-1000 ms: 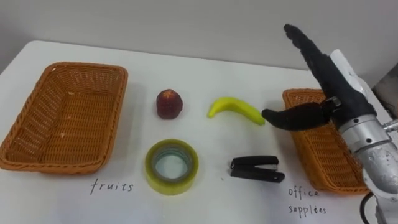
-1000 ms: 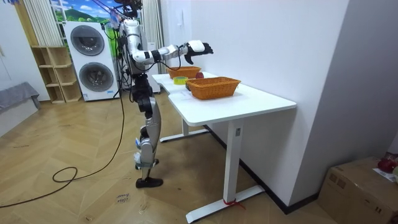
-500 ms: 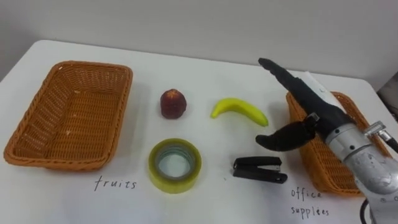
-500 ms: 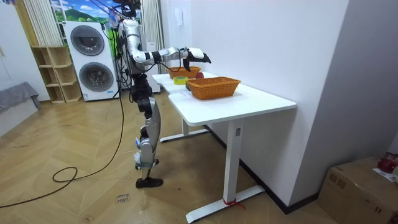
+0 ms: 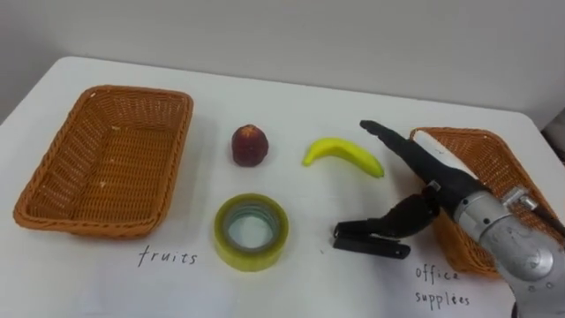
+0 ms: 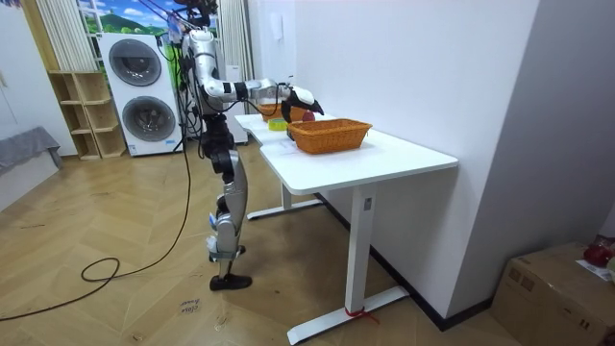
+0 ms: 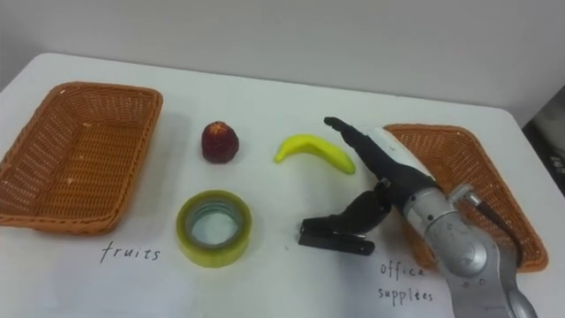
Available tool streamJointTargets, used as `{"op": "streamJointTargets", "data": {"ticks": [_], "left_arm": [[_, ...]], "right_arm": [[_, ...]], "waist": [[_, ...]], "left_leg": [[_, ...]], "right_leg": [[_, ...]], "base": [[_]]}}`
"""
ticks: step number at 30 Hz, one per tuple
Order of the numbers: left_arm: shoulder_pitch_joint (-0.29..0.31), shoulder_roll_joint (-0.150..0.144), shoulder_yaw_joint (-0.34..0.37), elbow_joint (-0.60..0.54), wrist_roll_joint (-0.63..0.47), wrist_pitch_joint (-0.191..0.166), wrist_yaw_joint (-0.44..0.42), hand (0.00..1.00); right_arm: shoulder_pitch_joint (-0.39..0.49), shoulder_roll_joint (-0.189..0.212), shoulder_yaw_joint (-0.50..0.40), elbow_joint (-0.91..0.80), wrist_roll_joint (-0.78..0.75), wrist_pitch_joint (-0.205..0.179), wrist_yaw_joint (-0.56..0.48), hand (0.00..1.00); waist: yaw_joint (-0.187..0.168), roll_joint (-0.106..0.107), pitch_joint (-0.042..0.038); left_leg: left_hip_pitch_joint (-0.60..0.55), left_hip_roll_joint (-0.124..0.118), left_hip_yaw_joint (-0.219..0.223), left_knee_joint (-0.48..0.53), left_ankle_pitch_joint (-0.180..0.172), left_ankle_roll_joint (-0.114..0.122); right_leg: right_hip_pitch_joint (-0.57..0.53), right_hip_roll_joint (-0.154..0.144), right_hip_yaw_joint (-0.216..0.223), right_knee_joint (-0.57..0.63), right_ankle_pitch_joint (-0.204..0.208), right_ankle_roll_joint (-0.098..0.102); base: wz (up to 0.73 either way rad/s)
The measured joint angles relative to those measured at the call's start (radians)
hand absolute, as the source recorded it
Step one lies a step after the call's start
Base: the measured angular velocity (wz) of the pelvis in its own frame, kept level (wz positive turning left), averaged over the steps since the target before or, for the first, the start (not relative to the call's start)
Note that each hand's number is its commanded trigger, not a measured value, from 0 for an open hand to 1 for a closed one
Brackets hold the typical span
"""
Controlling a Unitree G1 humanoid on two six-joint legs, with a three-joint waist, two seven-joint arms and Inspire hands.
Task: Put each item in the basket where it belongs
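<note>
The robot stands at the white table (image 6: 404, 154), right hand (image 6: 302, 96) held above it.

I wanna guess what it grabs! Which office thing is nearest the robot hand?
The black stapler, at the right robot hand's thumb; the yellow tape roll sits farther left.

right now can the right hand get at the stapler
Probably yes: the right hand hovers open right beside the black stapler, its thumb over it, and nothing lies between them.
</note>
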Motion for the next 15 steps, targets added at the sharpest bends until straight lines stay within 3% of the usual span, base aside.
{"op": "streamJointTargets", "data": {"ticks": [8, 15], "left_arm": [[0.010, 0.001, -0.001, -0.023, 0.000, 0.000, 0.000, 0.00], [0.015, 0.003, -0.016, -0.024, 0.000, 0.001, 0.002, 0.00]], "right_arm": [[0.006, 0.000, 0.000, 0.039, -0.037, 0.013, 0.034, 0.00], [0.017, 0.000, 0.017, 0.075, -0.046, 0.030, 0.060, 0.00]], "waist": [[0.001, -0.001, -0.0004], [0.024, -0.001, -0.0005]], "left_leg": [[-0.001, 0.000, 0.000, 0.000, 0.000, 0.000], [-0.003, 0.001, 0.001, 0.001, 0.000, 0.000]], "right_leg": [[-0.002, 0.000, 0.001, 0.000, 0.000, 0.000], [-0.005, 0.000, -0.001, 0.001, 0.000, 0.000]], "base": [[0.00], [0.00]]}}
